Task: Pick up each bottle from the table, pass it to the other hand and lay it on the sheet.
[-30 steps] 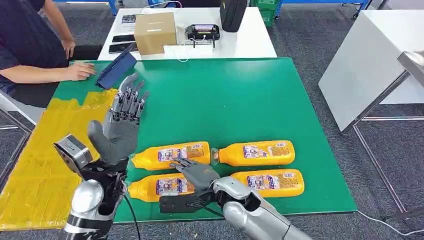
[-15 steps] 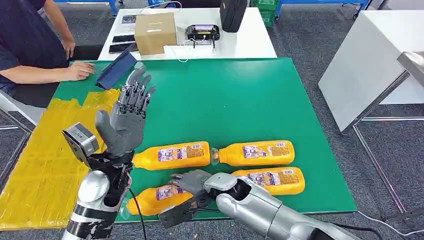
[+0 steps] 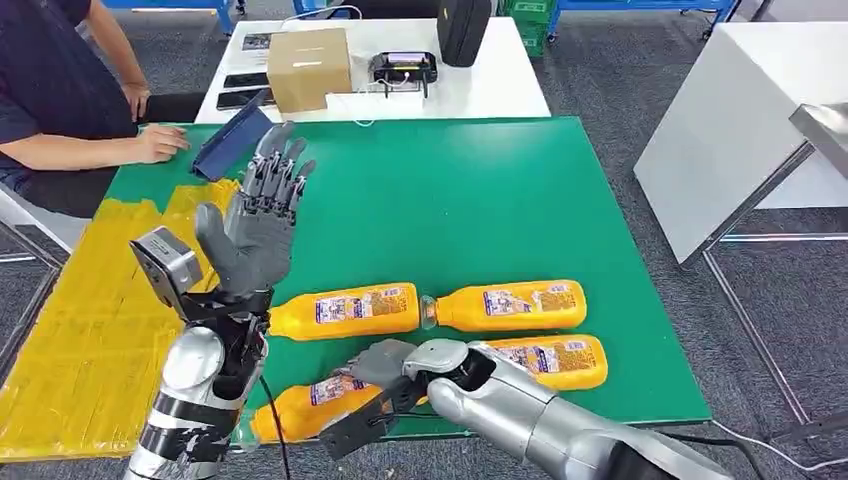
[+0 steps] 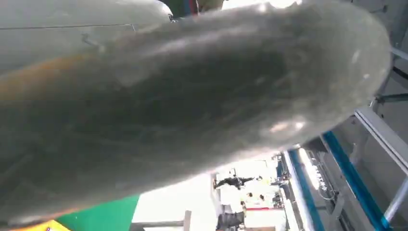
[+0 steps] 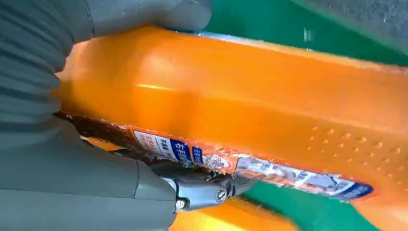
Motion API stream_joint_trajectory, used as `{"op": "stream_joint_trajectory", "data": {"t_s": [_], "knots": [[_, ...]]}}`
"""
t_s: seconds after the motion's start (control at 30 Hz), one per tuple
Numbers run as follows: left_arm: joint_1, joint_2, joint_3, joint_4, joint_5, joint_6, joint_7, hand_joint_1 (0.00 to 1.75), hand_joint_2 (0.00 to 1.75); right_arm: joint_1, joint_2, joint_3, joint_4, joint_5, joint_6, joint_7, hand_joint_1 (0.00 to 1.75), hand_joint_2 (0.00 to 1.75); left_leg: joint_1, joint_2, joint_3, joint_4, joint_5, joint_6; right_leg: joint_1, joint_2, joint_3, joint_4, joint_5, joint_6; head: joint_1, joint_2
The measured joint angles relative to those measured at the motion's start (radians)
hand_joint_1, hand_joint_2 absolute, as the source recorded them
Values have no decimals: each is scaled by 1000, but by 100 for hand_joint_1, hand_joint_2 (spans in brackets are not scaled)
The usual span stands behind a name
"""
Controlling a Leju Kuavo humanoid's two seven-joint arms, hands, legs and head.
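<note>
Four orange bottles with labels lie on the green table (image 3: 450, 200). My right hand (image 3: 385, 365) grips the near-left bottle (image 3: 310, 400), which sits tilted at the table's front edge. In the right wrist view the thumb (image 5: 144, 14) and fingers (image 5: 202, 187) wrap that bottle (image 5: 250, 96). My left hand (image 3: 255, 225) is raised over the table's left side, fingers spread, holding nothing; it is a grey blur (image 4: 192, 96) in the left wrist view. The other bottles lie at far left (image 3: 345, 310), far right (image 3: 510, 305) and near right (image 3: 550, 360). The yellow sheet (image 3: 70, 330) covers the left end.
A person (image 3: 60, 90) sits at the far left with a hand on the table beside a blue flat item (image 3: 232, 140). Behind is a white table with a cardboard box (image 3: 310, 62). Another white table (image 3: 740, 120) stands to the right.
My right hand has closed on the near-left bottle and pulled it toward the front edge, tilting it. My left hand has barely moved.
</note>
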State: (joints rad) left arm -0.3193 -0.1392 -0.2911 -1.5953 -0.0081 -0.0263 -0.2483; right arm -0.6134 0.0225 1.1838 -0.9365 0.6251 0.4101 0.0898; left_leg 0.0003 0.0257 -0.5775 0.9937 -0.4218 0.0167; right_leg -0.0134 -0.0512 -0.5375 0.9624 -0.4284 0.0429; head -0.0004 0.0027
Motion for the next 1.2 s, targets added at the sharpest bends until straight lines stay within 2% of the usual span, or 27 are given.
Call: {"op": "stream_joint_trajectory", "data": {"t_s": [0.03,0.07,0.17,0.3,0.4,0.57,0.6,0.63,0.67,0.73,0.87,0.93,1.03,1.2], "knots": [[1,0,0,-2,-31,54,-4,0,0,14,0,-15,2,-28,-59,29,175,175,0,0,0,0,0,0,0,0,1,0,1,-2,0,0],[4,0,4,-9,-66,121,-10,0,175,34,-1,-42,2,-57,-128,55,175,175,1,0,0,0,0,0,0,0,1,0,1,-2,0,0],[27,8,33,-50,-137,284,-45,0,175,130,-14,-153,-34,-169,-366,53,175,175,1,-1,0,0,1,0,1,-1,1,0,1,-2,0,0],[90,29,97,-119,-162,387,-87,0,175,323,-32,-328,-191,-261,-553,-21,175,175,0,-2,-3,0,2,0,0,-1,0,0,1,-1,0,0],[123,38,127,-150,-167,400,-97,0,175,426,-39,-412,-291,-270,-565,-32,175,175,0,-2,-7,0,2,0,0,-1,-4,0,2,-1,0,0],[144,41,144,-174,-170,430,-98,0,175,510,-42,-488,-382,-286,-584,-69,175,175,0,-2,-10,0,2,0,0,-1,-6,0,2,-1,0,0],[149,41,148,-178,-166,441,-94,0,0,532,-39,-509,-415,-298,-595,-91,175,175,0,-2,-10,0,2,0,0,-1,-7,0,2,-1,0,0],[155,41,154,-180,-154,446,-82,0,0,557,-35,-529,-451,-305,-609,-117,175,175,0,-2,-10,0,2,0,0,-1,-7,0,2,-1,0,0],[161,42,158,-180,-135,440,-59,0,175,579,-29,-549,-490,-308,-618,-136,175,175,0,-2,-10,0,2,0,0,-1,-7,0,2,-1,0,0],[172,44,161,-179,-77,375,7,0,175,615,-21,-582,-563,-306,-629,-150,175,175,0,-2,-11,0,2,0,0,-1,-9,0,2,-1,0,0],[187,52,141,-154,246,42,194,0,175,661,-13,-622,-684,-266,-629,-170,175,175,0,-2,-11,0,2,0,0,-1,-9,0,2,-1,0,0],[199,62,118,-135,359,-86,240,0,175,676,-13,-628,-730,-229,-629,-177,175,175,0,-1,-11,0,2,0,0,0,-9,0,2,-1,0,0],[213,77,89,-120,400,-166,250,0,175,690,-13,-628,-778,-195,-624,-178,175,175,-1,-1,-11,0,2,0,0,0,-9,0,2,-1,0,0],[228,93,63,-117,404,-210,254,0,175,696,-13,-628,-817,-182,-605,-178,175,175,0,-1,-11,0,2,0,0,0,-9,0,2,-1,0,0]]}}
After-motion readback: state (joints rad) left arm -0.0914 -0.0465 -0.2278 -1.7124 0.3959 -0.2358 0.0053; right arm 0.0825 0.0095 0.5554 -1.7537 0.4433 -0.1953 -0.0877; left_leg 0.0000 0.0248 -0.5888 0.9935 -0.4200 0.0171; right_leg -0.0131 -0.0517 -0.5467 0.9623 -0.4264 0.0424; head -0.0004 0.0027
